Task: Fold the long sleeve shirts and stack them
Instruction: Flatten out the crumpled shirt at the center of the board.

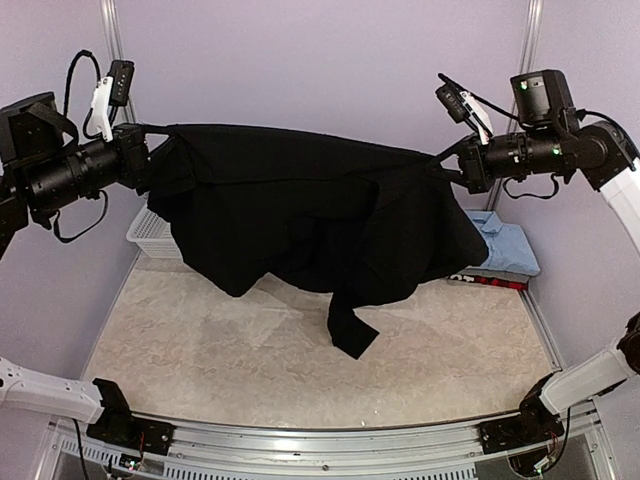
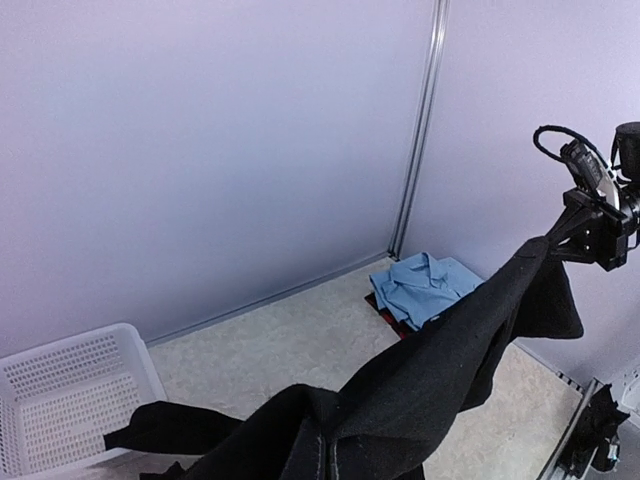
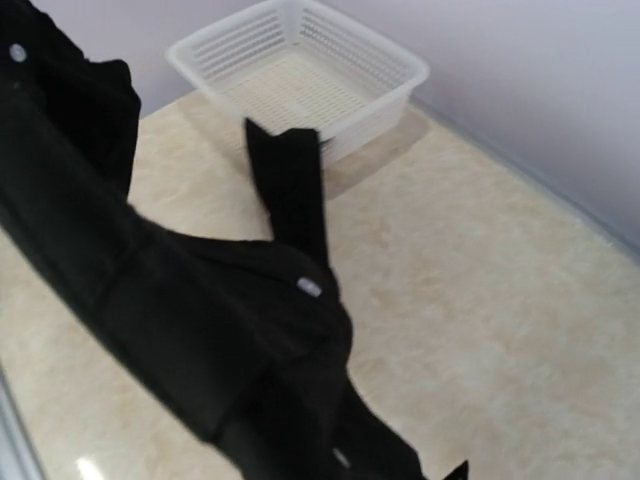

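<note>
Stretching black shirt point(image 1: 300, 215) lengthwise left-to-right above beige marbled bench point(image 1: 200, 350), with sleeve point(image 1: 350, 335) dangling downward; clenching its ends in left end effector point(image 1: 152, 140) and right end effector point(image 1: 442, 162); lilac walls point(image 1: 300, 60) behind

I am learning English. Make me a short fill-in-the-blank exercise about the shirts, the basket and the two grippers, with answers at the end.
1. The number of grippers that hold the black shirt is ____: the left gripper and the right gripper.
2. The white basket stands at the far ____ of the table.
3. The folded blue shirt lies at the far ____, on a red-and-black shirt.
Missing words: two; left; right.
</note>
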Robot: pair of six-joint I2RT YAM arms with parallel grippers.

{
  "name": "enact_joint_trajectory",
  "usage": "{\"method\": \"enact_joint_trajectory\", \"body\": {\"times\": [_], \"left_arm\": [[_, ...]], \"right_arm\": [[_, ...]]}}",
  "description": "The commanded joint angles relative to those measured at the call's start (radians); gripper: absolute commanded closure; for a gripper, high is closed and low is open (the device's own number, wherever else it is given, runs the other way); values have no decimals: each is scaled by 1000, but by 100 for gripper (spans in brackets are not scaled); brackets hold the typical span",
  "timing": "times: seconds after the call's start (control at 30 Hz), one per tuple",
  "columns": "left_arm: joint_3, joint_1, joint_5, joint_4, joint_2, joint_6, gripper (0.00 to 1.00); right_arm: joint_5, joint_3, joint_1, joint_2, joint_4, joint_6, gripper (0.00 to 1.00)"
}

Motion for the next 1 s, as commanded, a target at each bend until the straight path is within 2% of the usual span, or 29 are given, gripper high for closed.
{"method": "enact_joint_trajectory", "body": {"times": [0.0,0.27,0.47,0.6,0.77,0.97], "left_arm": [[8,-12,-13,-119,-23,-40,100],[-108,2,-39,-227,102,-21,100],[-294,162,142,-75,237,-19,100],[-371,243,188,14,373,-41,100],[-364,257,174,93,575,-93,100],[-347,250,174,140,663,-108,100]], "right_arm": [[1,-109,-3,-85,-43,53,100],[67,-360,-3,-93,21,78,100],[150,-517,-8,5,119,108,100],[185,-565,-18,91,168,117,100],[245,-586,-24,197,230,121,100],[212,-625,-26,248,282,106,100]]}}
